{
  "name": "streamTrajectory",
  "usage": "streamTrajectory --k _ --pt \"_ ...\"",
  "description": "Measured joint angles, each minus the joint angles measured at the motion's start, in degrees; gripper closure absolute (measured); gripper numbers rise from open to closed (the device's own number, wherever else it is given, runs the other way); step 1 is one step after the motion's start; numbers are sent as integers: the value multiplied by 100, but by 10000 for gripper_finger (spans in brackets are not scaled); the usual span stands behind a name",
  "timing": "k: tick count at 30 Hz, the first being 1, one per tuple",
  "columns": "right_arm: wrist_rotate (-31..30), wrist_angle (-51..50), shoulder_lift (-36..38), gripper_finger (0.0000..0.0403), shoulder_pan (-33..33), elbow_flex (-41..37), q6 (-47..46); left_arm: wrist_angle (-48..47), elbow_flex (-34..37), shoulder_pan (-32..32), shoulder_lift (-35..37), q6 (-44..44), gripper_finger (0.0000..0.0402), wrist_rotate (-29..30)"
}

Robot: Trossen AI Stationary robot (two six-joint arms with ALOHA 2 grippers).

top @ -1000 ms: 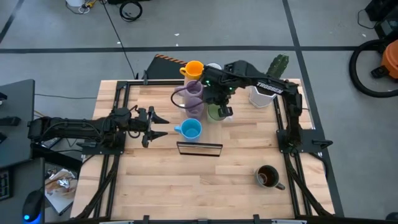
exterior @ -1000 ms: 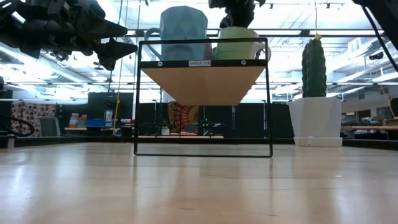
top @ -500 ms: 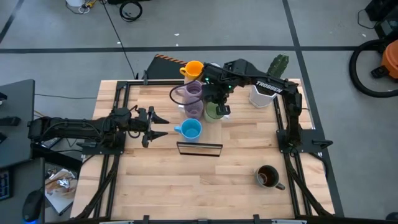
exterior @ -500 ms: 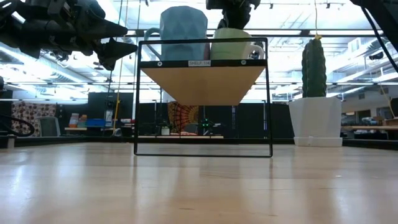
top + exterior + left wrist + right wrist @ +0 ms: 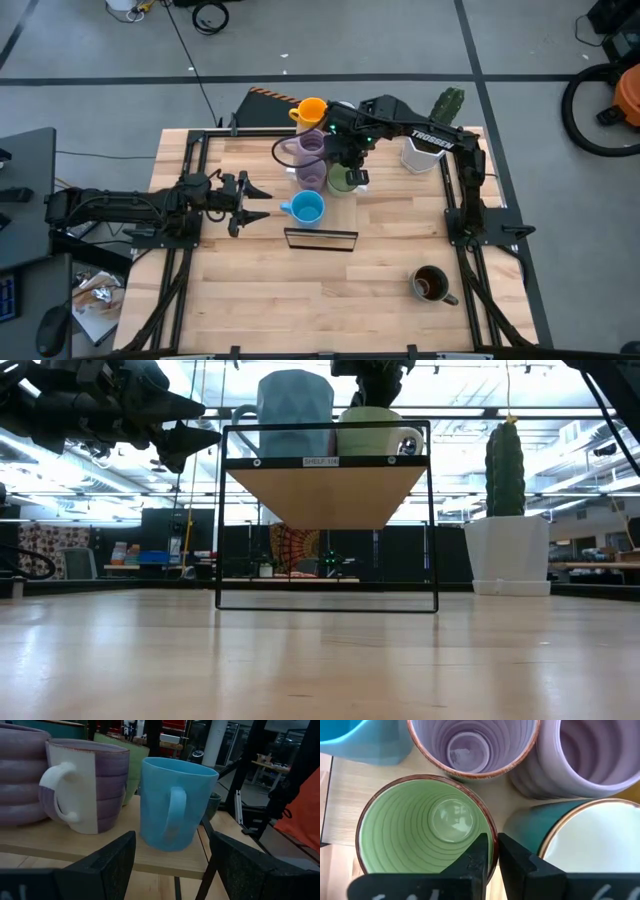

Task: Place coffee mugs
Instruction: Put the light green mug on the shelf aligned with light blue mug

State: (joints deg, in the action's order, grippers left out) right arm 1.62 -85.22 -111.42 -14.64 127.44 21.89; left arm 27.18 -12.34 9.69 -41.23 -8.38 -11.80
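A green mug (image 5: 425, 830) stands upright on the raised wooden shelf (image 5: 325, 490), handle toward the table's right (image 5: 410, 442). My right gripper (image 5: 492, 862) comes down on it from above, shut on its rim. Around it on the shelf stand two purple mugs (image 5: 472, 750) (image 5: 590, 755), a blue mug (image 5: 295, 415) and a teal mug with a white inside (image 5: 580, 837); an orange mug (image 5: 312, 108) is farthest back. A dark brown mug (image 5: 430, 284) rests on the table at the near right. My left gripper (image 5: 255, 201) hangs open and level, left of the blue mug (image 5: 175, 805). My right gripper has the green mug's rim (image 5: 492, 840) between its two fingers, one finger inside (image 5: 477, 857) the mug and one outside (image 5: 517, 862), on the side toward the teal mug. The fingers point steeply down. The mug stands upright with its base on the shelf.
A white pot with a green cactus (image 5: 425, 150) stands at the far right of the table. The shelf's black wire frame (image 5: 320, 238) rises from the table's middle. Bare table lies in front of the shelf and at the near left.
My right gripper has shifted the green mug a little toward the table's left, closer to the blue and purple mugs, where it stands on the shelf. My left gripper has kept still.
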Motion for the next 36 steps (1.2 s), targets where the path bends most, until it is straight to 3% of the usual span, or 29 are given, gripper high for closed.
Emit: streamTrajectory --k 36 --pt "126 199 196 353 23 -3 -134 0 -1 -2 0 0 139 1"
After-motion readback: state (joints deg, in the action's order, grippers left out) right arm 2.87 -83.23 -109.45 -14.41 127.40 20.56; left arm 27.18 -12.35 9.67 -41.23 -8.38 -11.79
